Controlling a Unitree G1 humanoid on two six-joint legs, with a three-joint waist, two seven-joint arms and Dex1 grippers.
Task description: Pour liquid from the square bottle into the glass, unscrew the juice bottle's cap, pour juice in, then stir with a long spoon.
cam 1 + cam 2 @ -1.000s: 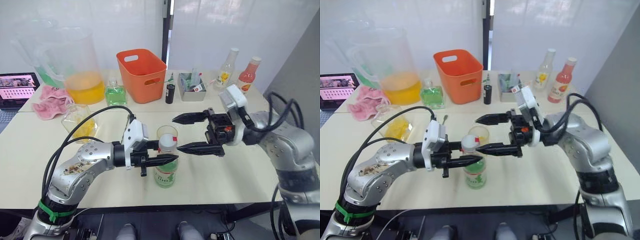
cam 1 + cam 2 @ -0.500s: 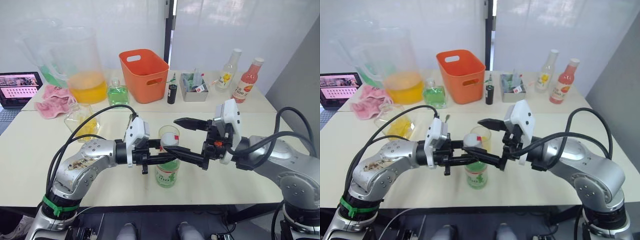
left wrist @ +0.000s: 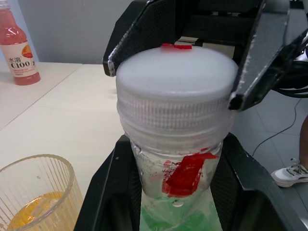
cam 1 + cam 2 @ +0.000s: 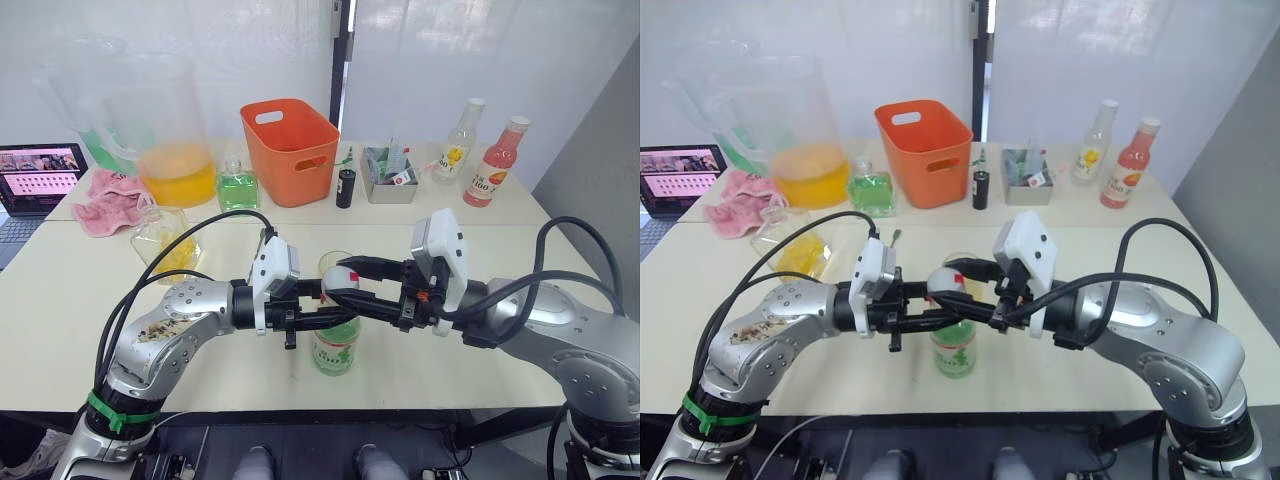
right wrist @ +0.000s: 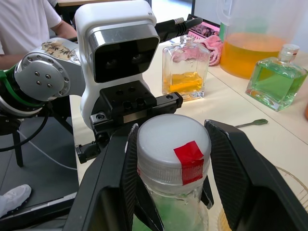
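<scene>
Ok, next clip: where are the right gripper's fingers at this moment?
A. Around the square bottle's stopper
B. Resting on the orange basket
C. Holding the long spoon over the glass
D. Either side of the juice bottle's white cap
D. The right wrist view shows the right gripper with one black finger on each side of the white cap of the juice bottle, while the left gripper clamps the bottle's neck below.
</scene>
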